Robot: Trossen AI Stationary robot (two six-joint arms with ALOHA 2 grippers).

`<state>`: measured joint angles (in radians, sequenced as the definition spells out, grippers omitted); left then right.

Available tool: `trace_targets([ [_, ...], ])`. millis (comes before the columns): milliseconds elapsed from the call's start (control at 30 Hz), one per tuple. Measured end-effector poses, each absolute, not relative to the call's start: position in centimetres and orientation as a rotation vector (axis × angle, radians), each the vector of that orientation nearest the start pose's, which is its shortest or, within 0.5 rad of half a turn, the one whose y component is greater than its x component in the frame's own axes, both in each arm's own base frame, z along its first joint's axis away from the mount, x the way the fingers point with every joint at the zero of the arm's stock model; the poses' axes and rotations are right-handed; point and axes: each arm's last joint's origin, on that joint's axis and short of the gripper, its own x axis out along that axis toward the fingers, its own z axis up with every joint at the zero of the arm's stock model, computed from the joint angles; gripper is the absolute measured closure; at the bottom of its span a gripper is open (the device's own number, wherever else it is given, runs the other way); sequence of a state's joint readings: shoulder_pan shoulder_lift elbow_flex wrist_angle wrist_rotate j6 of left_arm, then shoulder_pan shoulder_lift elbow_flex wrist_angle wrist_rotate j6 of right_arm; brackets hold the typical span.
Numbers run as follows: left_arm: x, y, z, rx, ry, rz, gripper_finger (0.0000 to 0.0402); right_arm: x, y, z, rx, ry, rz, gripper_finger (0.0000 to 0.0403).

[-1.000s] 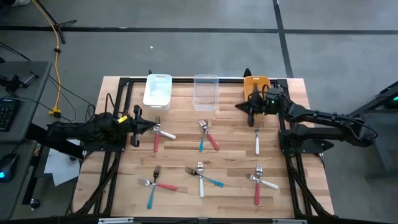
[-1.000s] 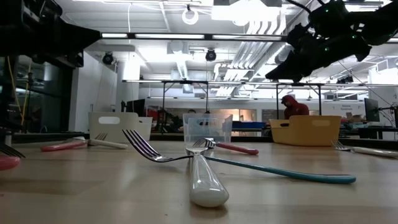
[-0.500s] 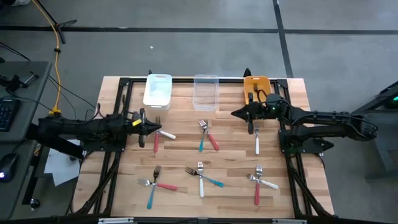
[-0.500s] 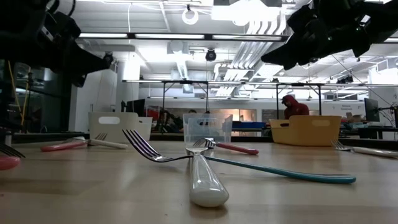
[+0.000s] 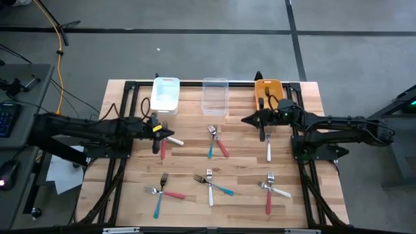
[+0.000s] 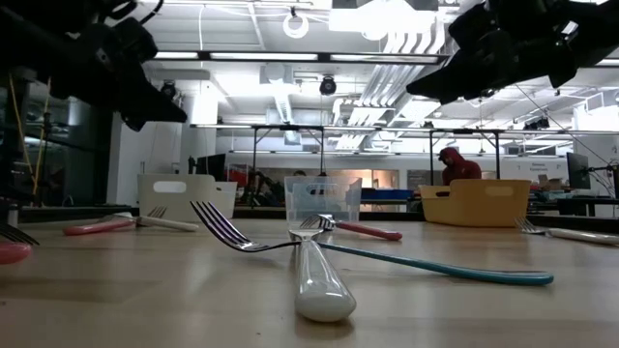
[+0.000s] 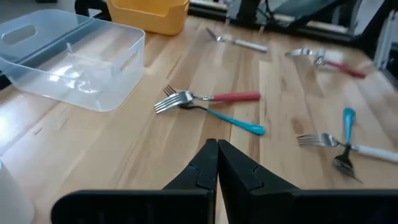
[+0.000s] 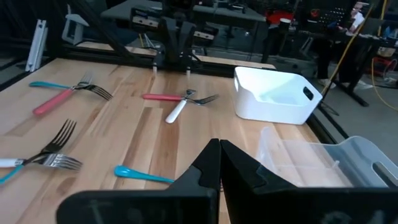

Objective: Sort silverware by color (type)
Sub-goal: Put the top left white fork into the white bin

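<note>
Several forks with red, teal or white handles lie flat on the wooden table, mostly in crossed pairs. My left gripper (image 5: 166,134) is shut and hovers above the red and white pair (image 5: 164,144) near the table's left side. Ahead of it in the left wrist view (image 7: 217,147) lies the red and teal pair (image 7: 208,102). My right gripper (image 5: 245,119) is shut too and hangs in the air left of the orange bin (image 5: 267,91), well above the table in the low view (image 6: 416,93). A lone white fork (image 5: 268,149) lies just right of it.
A white bin (image 5: 165,95), a clear bin (image 5: 215,96) and the orange bin stand in a row along the far edge. More fork pairs lie near the front: teal and red (image 5: 161,195), white and teal (image 5: 213,186), red and white (image 5: 271,192). A person in red (image 6: 456,164) is far behind.
My left gripper has moved a little toward the table's right and sunk lower, still above the red and white fork pair. My right gripper swung a little toward the left and near side early on, then held still. No fork has moved.
</note>
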<state>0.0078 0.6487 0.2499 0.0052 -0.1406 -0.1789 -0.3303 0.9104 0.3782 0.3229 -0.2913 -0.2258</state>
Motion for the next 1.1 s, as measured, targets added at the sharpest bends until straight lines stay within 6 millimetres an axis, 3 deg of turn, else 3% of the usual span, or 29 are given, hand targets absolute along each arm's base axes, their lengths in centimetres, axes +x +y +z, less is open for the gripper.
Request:
trace_targets([
  [267,16.4,0.5,19.7,-0.145,0.562,0.198,0.0398,18.8,-4.6,22.0,-0.166,0.199,0.032,0.0402],
  [433,17.0,0.5,19.2,-0.118,0.734,0.201,0.0393,18.9,-3.9,22.0,-0.17,0.196,0.068,0.0402],
  [633,17.7,0.5,18.1,-0.106,0.908,0.212,0.0353,19.0,-3.7,22.0,-0.173,0.195,0.079,0.0402],
  [900,19.9,0.6,17.5,0.036,1.03,0.146,0.0287,19.0,-3.7,22.0,-0.174,0.195,0.079,0.0402],
  [1100,21.2,1.6,16.6,0.064,1.155,0.154,0.0261,19.0,-3.7,21.9,-0.174,0.195,0.079,0.0402],
])
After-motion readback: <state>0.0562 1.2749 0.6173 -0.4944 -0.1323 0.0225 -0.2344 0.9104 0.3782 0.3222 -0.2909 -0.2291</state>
